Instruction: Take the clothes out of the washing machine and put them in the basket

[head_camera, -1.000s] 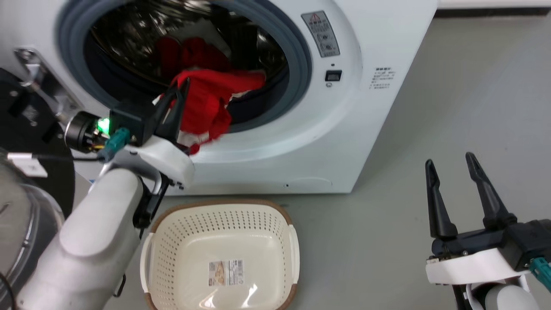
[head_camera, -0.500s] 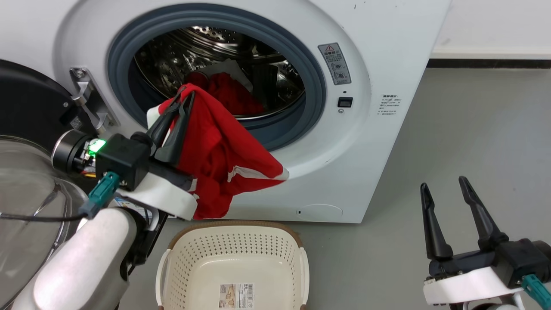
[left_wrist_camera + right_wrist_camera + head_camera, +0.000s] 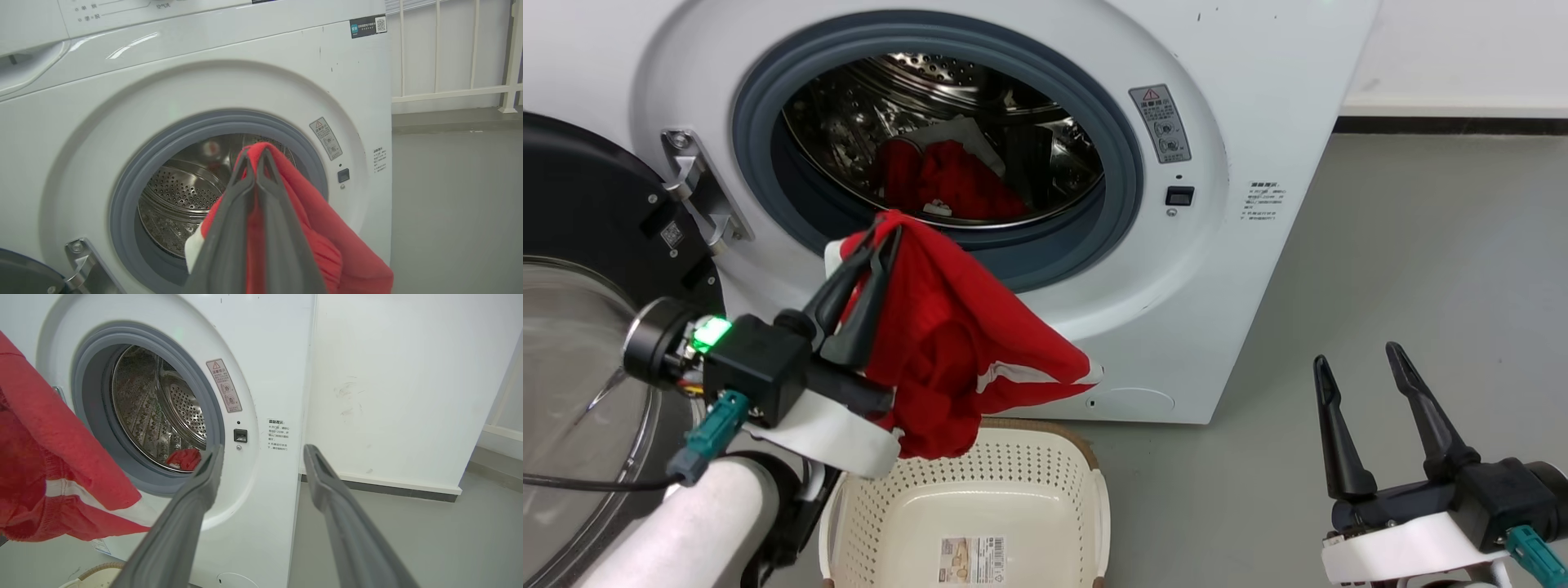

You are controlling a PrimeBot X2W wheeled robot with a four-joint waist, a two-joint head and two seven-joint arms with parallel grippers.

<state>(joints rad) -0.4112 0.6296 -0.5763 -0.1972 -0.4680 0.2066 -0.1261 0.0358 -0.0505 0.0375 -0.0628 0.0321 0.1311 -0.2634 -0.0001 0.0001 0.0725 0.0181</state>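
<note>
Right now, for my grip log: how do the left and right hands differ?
The left hand is shut on a red garment; the right hand is open and empty. The left is up near the washing machine opening, the right aside over floor. Both have dark fingers.

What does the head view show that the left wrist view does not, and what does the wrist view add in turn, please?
The head view adds the basket on the floor, the open right gripper and the door's glass. The left wrist view adds the control panel, a QR sticker and a white railing. Both share the washing machine, its drum and the left gripper shut on the red garment.
</note>
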